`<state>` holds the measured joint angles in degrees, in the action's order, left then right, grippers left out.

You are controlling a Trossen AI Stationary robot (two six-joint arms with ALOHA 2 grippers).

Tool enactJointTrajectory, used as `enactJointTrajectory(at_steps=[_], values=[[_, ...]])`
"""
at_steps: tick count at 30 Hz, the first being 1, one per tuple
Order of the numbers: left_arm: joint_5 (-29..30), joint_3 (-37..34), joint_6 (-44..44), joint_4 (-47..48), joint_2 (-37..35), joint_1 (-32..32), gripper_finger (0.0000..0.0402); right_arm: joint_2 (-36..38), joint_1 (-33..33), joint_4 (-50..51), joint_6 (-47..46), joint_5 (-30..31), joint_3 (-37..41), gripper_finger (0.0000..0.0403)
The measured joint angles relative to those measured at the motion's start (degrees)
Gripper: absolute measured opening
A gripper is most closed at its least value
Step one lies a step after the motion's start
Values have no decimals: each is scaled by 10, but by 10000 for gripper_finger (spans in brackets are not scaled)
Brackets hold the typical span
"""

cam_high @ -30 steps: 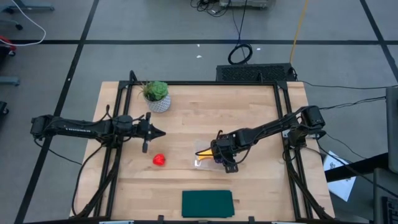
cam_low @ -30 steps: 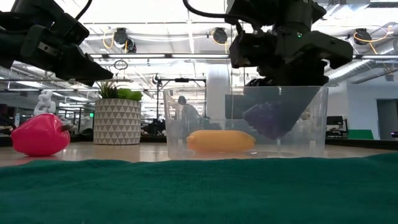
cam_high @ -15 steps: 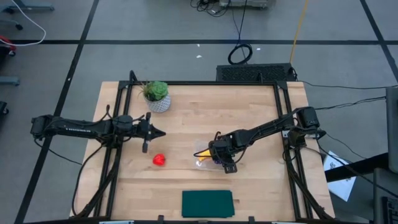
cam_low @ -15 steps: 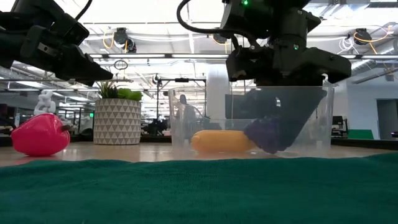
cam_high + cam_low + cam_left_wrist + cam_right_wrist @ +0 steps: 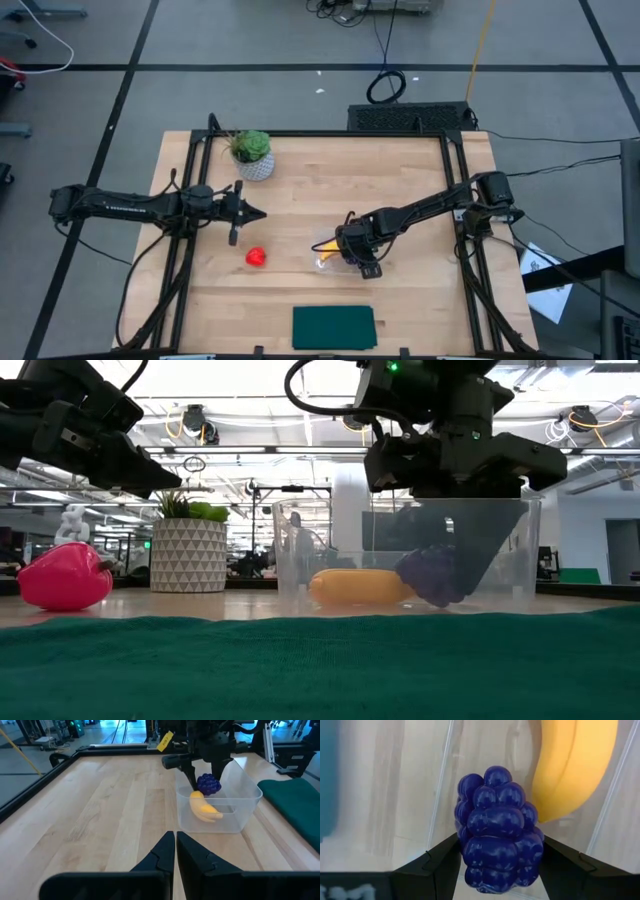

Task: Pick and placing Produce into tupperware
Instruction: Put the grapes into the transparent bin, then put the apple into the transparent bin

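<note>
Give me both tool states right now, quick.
Left tool: closed, empty, hovering above the table near the red fruit.
Right tool: opening around the grapes, down inside the container beside the banana.

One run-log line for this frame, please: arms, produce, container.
right gripper: opening around grape bunch, inside tupperware | banana: in tupperware | red fruit: on table | left gripper: shut, idle at left
</note>
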<state>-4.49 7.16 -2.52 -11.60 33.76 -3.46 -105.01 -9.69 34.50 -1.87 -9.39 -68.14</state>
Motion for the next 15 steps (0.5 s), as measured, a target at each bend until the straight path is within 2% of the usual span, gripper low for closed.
enactJointTrajectory(at_steps=[15], values=[[0,0,1,0,0,0,24,0,0,-4,-7,2,1,262]])
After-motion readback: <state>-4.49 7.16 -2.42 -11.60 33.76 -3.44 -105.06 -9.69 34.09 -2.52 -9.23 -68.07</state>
